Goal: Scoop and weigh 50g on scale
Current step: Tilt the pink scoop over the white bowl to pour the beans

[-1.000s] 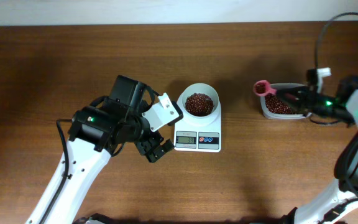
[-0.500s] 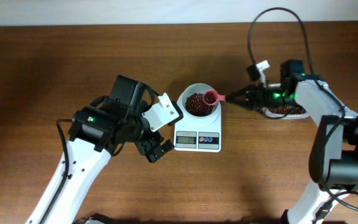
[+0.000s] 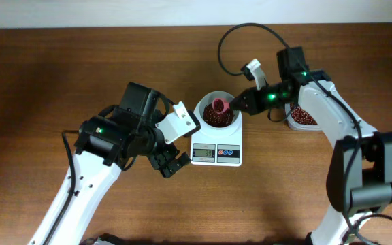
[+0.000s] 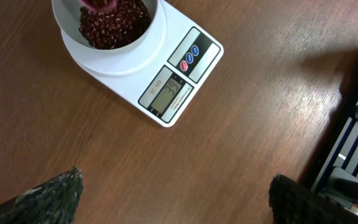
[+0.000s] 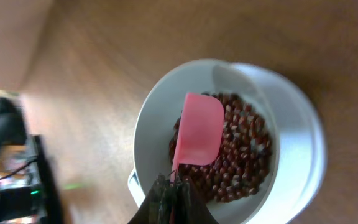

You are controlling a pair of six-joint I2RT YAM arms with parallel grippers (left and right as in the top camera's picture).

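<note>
Scale (image 3: 216, 154): small white rectangle of smooth plastic with rounded corners, at mid-table on dark brown wood-grain (image 3: 46, 82). On its front strip are a grey display (image 4: 168, 93), reading 39, and beside it round red and blue buttons (image 4: 189, 57).

Bowl (image 5: 148, 124): round, white, glossy, thin-rimmed. It sits on the back half of the scale. Inside are beans (image 4: 114, 25), small, oval, dark red and slightly shiny, heaped across the bottom.

My right gripper (image 3: 240, 104) reaches in from the right, its fingers pressed together on the thin handle of a scoop (image 5: 199, 127). The scoop is pink, matte plastic, a rounded rectangle from my wrist view. Its head is inside the bowl's rim, just above the beans. I cannot tell whether it carries any.

My left gripper (image 3: 171, 163) hangs just left of the scale's front edge, over bare wood. Its fingers are spread wide and hold nothing, and they are clear of the scale. The fingertips (image 4: 48, 196) are dark with a rough, speckled surface at the bottom corners of my wrist view.

A tub (image 3: 303, 117) of clear plastic, mostly hidden under my right arm, stands to the right of the scale with more red beans showing inside it.
</note>
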